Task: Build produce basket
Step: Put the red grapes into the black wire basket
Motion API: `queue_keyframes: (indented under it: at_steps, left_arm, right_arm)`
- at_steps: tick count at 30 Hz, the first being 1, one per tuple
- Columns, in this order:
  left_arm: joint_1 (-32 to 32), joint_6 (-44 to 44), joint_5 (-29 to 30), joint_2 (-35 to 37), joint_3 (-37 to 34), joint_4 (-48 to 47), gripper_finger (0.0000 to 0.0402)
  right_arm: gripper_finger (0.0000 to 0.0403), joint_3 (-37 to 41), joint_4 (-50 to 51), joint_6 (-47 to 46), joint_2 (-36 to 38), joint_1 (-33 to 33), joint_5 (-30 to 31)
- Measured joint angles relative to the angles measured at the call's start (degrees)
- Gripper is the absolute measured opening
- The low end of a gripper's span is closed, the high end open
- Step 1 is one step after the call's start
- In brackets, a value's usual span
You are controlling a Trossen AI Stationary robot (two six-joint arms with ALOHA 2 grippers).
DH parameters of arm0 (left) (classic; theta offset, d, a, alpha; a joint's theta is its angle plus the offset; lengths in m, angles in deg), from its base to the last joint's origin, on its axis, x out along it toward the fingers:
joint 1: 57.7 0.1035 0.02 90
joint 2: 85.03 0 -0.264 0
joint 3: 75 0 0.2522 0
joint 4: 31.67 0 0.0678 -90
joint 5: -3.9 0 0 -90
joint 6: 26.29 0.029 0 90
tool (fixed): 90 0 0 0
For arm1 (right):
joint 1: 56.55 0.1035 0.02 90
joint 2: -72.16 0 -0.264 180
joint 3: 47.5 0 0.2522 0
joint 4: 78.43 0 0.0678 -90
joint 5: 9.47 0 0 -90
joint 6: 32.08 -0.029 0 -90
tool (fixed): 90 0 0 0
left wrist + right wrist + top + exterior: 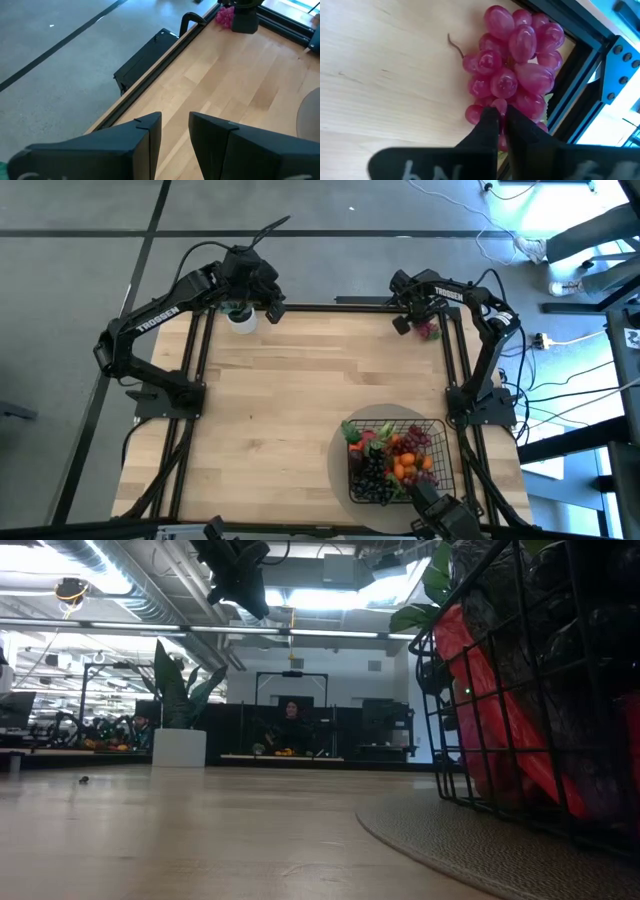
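Observation:
A bunch of pink grapes (517, 65) lies on the wooden table at its far right corner, against the black frame rail (580, 65); it also shows in the high view (431, 331). My right gripper (502, 122) is shut on it from above. The black wire basket (352, 480) stands on a round beige mat (338, 465) at the near right. It holds tangerines (404, 469), dark grapes (372, 476) and other produce. My left gripper (175, 130) hangs open above the far left corner with nothing between its fingers. My right gripper pinches the grape bunch at the end opposite its stem, with its two fingertips shut together. The fingers (487, 125) come steeply from above, pointing down. The bunch rests on the table, its stem (453, 43) pointing away from the fingers.
A small green plant in a white pot (240, 316) stands at the far left corner under my left arm. Black frame rails (330, 307) run along the table's far edge and sides. The middle of the tabletop (300, 400) is bare wood.

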Motion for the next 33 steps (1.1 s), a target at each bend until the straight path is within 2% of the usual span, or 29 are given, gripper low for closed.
queue_keyframes:
  at_steps: [10, 22, 29, 33]
  left_arm:
    - [0.0, 0.3, 0.0, 0.0, 0.0, 0.0, 0.0087]
    - [0.0, 1.9, 0.0, 0.0, 0.0, -0.2, 0.0087]
    - [-1.4, 3.4, 0.0, 0.0, 0.0, -1.5, 0.0087]
    - [-3.1, 3.5, 0.0, 0.0, 0.0, -1.6, 0.0087]
  right_arm:
    - [0.0001, -3.9, 5.7, 6.3, 0.2, 0.4, 0.1]
    - [0.0, -21.6, 23.6, 8.0, 0.4, 6.7, 3.7]
    - [0.0, -24.7, 27.8, 4.0, 7.5, 13.0, 3.6]
    - [0.0, -24.3, 27.7, -0.1, 14.1, 18.1, -0.8]
